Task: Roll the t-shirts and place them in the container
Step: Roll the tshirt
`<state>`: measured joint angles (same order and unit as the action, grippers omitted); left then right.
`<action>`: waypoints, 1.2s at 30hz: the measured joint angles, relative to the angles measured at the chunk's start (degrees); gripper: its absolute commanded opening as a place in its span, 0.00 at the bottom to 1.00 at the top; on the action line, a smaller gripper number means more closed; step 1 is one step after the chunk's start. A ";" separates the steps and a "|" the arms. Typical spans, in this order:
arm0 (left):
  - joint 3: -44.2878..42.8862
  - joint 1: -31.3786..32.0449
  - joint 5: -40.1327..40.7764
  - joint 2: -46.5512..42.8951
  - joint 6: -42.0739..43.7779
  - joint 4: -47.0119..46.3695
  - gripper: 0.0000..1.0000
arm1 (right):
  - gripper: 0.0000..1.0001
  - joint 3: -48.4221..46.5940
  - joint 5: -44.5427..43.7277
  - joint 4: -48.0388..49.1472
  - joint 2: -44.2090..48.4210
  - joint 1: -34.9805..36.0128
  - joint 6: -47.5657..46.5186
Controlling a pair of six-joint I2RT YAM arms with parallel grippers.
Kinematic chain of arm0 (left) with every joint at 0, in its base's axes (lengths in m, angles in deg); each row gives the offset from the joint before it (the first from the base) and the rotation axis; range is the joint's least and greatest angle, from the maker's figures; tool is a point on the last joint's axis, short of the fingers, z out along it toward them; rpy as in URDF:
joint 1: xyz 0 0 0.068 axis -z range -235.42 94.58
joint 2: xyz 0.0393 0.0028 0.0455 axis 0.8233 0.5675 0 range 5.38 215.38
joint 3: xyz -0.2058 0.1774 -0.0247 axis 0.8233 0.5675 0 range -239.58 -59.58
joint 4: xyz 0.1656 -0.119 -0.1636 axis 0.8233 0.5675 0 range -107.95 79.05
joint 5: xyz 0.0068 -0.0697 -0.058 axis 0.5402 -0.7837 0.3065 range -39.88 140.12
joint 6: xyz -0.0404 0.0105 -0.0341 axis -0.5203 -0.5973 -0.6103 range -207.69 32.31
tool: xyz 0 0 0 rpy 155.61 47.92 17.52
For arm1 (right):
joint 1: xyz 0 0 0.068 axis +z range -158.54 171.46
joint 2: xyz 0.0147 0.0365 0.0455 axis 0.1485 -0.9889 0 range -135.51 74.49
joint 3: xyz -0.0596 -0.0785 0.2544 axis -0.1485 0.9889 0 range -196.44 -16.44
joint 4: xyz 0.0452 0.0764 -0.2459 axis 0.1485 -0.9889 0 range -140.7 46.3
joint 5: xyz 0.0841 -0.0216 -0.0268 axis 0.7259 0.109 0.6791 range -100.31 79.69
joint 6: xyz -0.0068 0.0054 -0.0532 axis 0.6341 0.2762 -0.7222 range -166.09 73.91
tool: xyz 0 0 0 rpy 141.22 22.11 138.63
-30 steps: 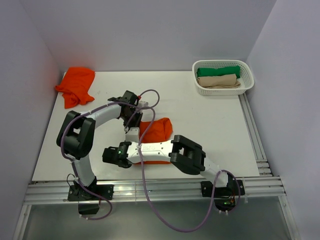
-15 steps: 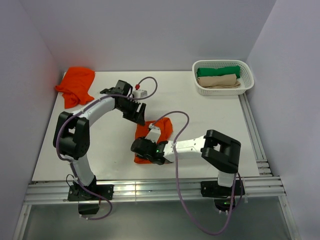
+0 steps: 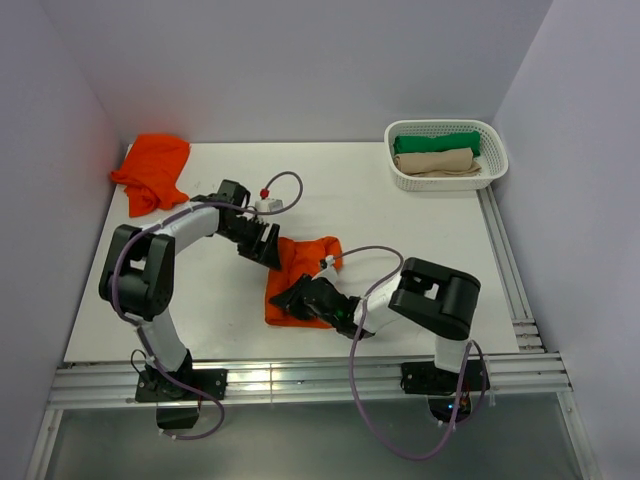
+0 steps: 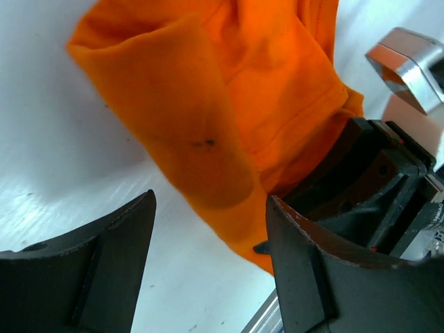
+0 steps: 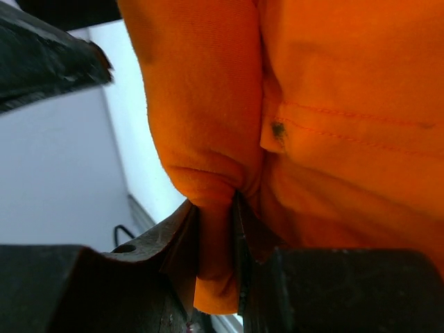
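An orange t-shirt (image 3: 300, 268) lies folded near the table's middle front; it fills the left wrist view (image 4: 229, 118) and the right wrist view (image 5: 333, 104). My right gripper (image 3: 290, 303) is shut on a fold of its left edge by the near corner, the cloth pinched between the fingers (image 5: 218, 257). My left gripper (image 3: 268, 248) sits at the shirt's far left edge, open, with nothing between its fingers (image 4: 208, 277). A second orange t-shirt (image 3: 152, 170) lies crumpled at the far left corner.
A white mesh basket (image 3: 446, 176) at the far right holds a green and a beige rolled cloth. Walls close in the table on the left, back and right. An aluminium rail (image 3: 300, 380) runs along the near edge.
My left gripper opened and let go of the shirt, then shifted back left. My right gripper swung right to the shirt's left edge, and the shirt spread out flatter.
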<state>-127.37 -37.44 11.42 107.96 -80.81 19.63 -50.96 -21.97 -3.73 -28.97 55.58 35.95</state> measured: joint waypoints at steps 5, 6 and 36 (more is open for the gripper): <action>1.73 0.00 -0.96 2.08 -0.52 -3.43 0.63 | 0.25 1.84 1.53 8.28 -3.08 -0.04 2.64; 1.73 0.00 -1.01 2.80 -0.68 -4.07 0.60 | 0.25 2.36 1.66 9.35 -3.21 -0.11 3.06; 0.22 13.03 24.76 0.61 -9.77 -4.09 0.25 | 0.63 -61.24 -24.59 -91.73 -14.69 10.82 1.73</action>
<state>-127.15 -24.42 36.19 108.58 -90.58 15.54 -112.20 -46.56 -95.46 -43.66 66.39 37.68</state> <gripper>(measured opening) 0.311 0.640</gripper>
